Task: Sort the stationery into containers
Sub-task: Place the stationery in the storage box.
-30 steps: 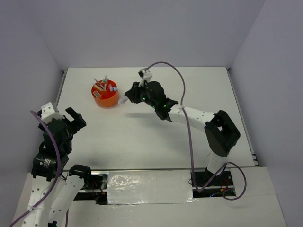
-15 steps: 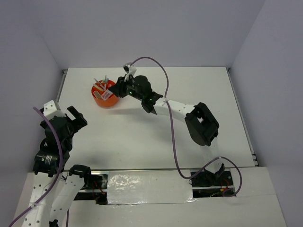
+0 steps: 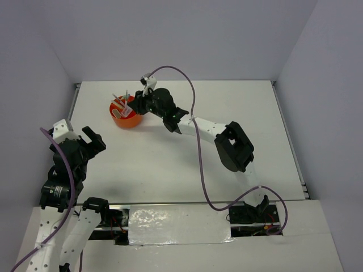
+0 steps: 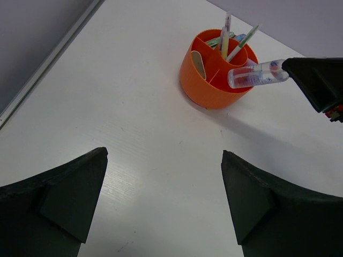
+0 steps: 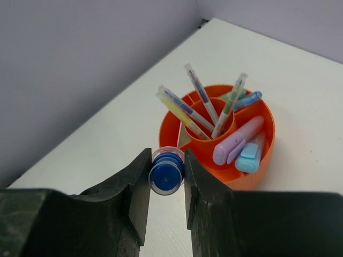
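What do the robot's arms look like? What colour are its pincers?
The left arm and right arm are white links with chunky black joints. A thin purple cable loops along each. The left pincer and right pincer each have two flat black fingers.

Robot lab: white table (image 3: 170, 164) w/ walls (image 3: 181, 34) (enclosed).

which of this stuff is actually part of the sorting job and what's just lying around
Job:
orange organizer
blue-capped bottle, held in the right pincer over the organizer
pens, purple marker, blue marker, already inside

Lying about:
purple cable
silver tape strip
left pincer, open, empty
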